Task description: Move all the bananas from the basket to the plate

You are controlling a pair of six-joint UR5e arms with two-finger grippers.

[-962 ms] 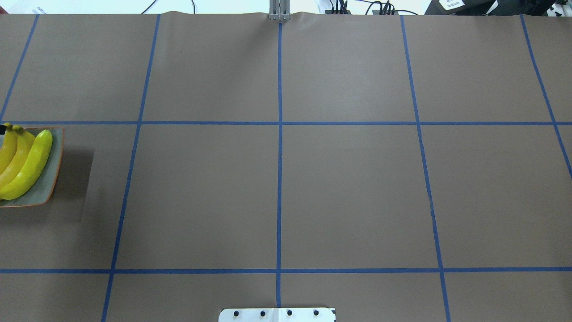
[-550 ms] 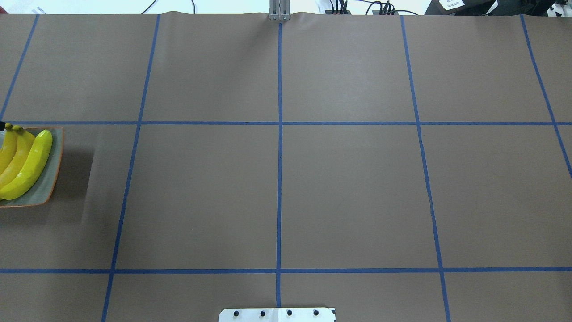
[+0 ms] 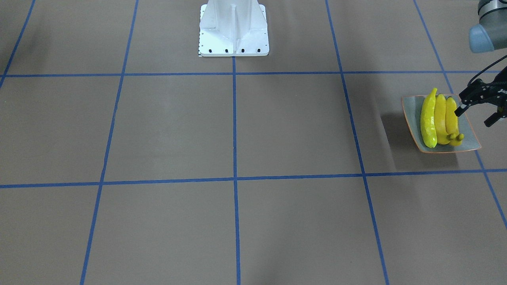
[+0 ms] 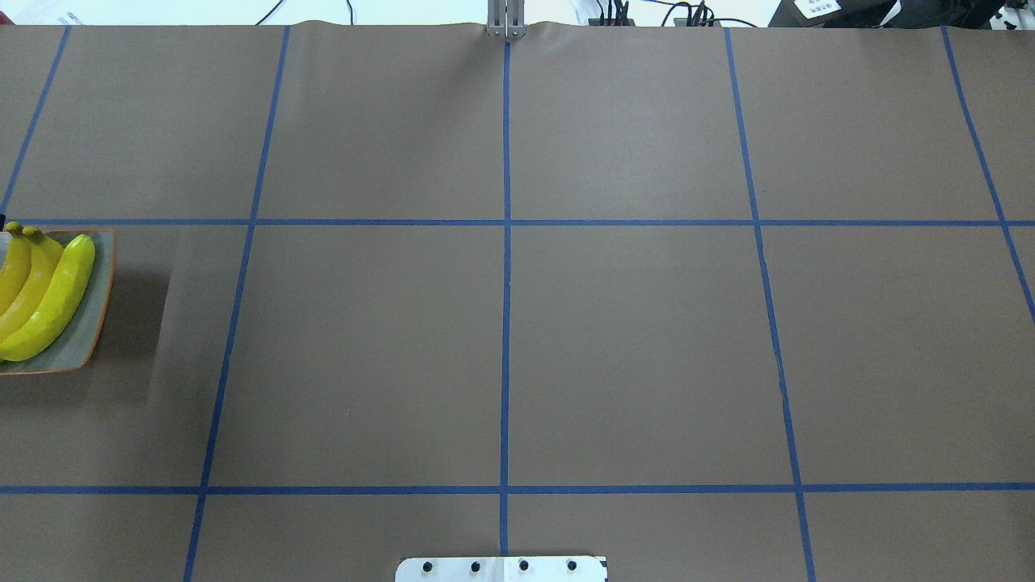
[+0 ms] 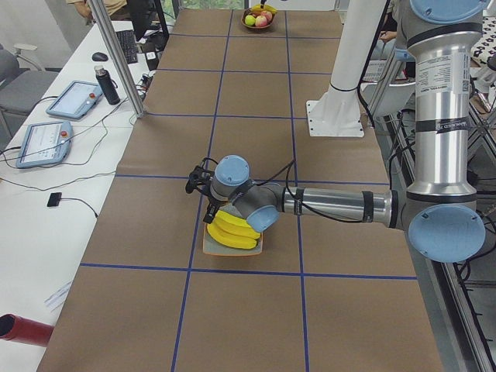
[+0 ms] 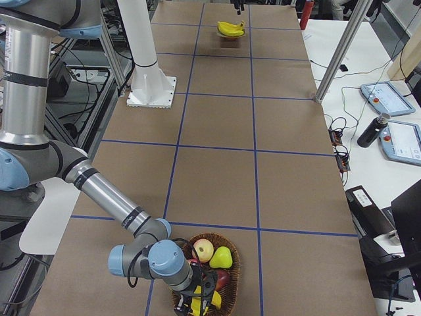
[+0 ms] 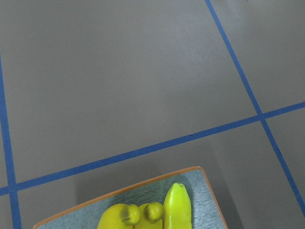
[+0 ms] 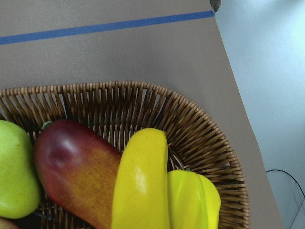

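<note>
Front view: at 3 o'clock on the brown table (image 3: 237, 130) sits the plate (image 3: 414, 113). Three bananas (image 3: 439, 118) lie side by side on it, two stems toward 6 o'clock, the left banana's toward 12. The left claw (image 3: 476, 114) hangs at the plate's 2 o'clock corner, its two black fingers spread wide with nothing between them. The white robot base (image 3: 233, 31) stands at 12 o'clock.

Overhead view: the plate is at 9 o'clock, cut by the frame edge, with the three bananas on it. They lie just as they did a second ago. Back then the claw's black tip poked in beside the stems. It has since slid toward 12 o'clock and out, and only a sliver shows at the edge.

Left side view: the near arm stretches low over the plate at the table's middle, its wrist above the bananas and the claw just past the plate at 10 o'clock. The basket (image 5: 260, 26) sits far off at 12 o'clock, holding fruit.

Right side view: the basket is near, at 6 o'clock, holding an apple (image 6: 202, 250) and a pear (image 6: 222, 257). The right claw (image 6: 200, 299) is down inside it, with yellow showing at its tip. It is still open. The plate of bananas is far off at 12 o'clock.

Left wrist view: the plate's corner and three banana ends show at 6 o'clock.

Right wrist view: the fourth banana (image 8: 143, 186) lies in the basket at 6 o'clock, between a red-orange mango (image 8: 71, 167) and a yellow-green fruit (image 8: 195, 200). A green fruit (image 8: 14, 176) sits at 8 o'clock.
</note>
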